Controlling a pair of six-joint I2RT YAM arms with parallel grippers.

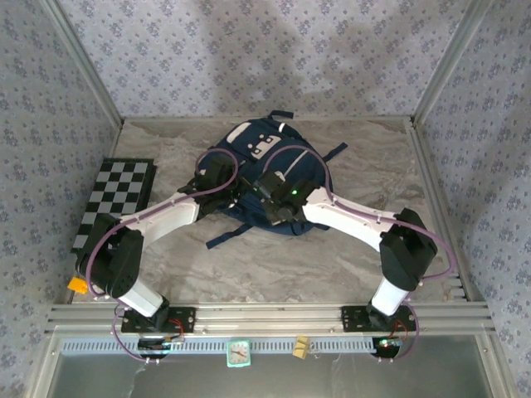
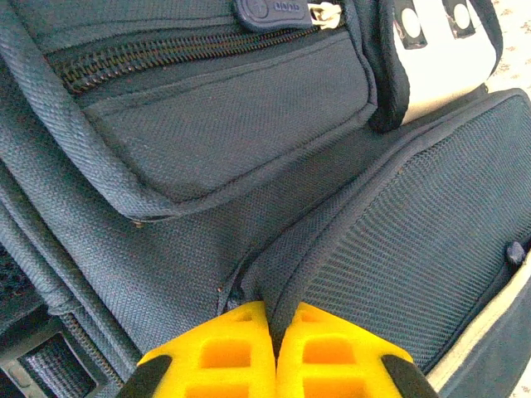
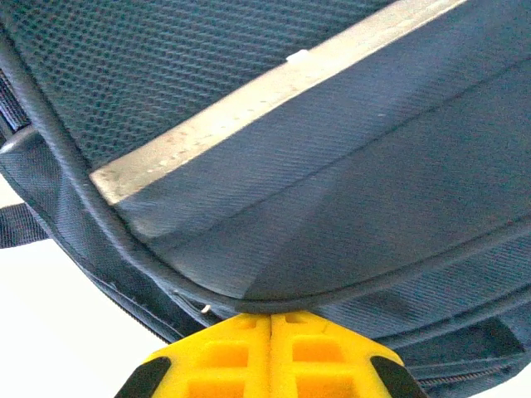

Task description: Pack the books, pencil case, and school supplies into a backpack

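Note:
The navy backpack (image 1: pixel 249 137) lies flat on the middle of the table, front up. My left gripper (image 1: pixel 235 189) is over its left side. In the left wrist view it (image 2: pixel 272 308) is shut on a raised fold of the backpack (image 2: pixel 207 124) below a zipped pocket (image 2: pixel 166 58). My right gripper (image 1: pixel 264 189) is over the middle of the bag. In the right wrist view it (image 3: pixel 271 315) is shut, tips against the piped edge of the backpack (image 3: pixel 373 166) below the white stripe (image 3: pixel 249 108); nothing shows between the fingers. Books, pencil case and school supplies are out of view.
A black-and-white chessboard (image 1: pixel 116 203) lies at the table's left edge, with a small orange block (image 1: pixel 77 285) near the left arm's base. Wallpapered walls close off three sides. Bare marble table (image 1: pixel 382 166) lies right of the bag. Dark straps (image 1: pixel 228 236) trail toward the arms.

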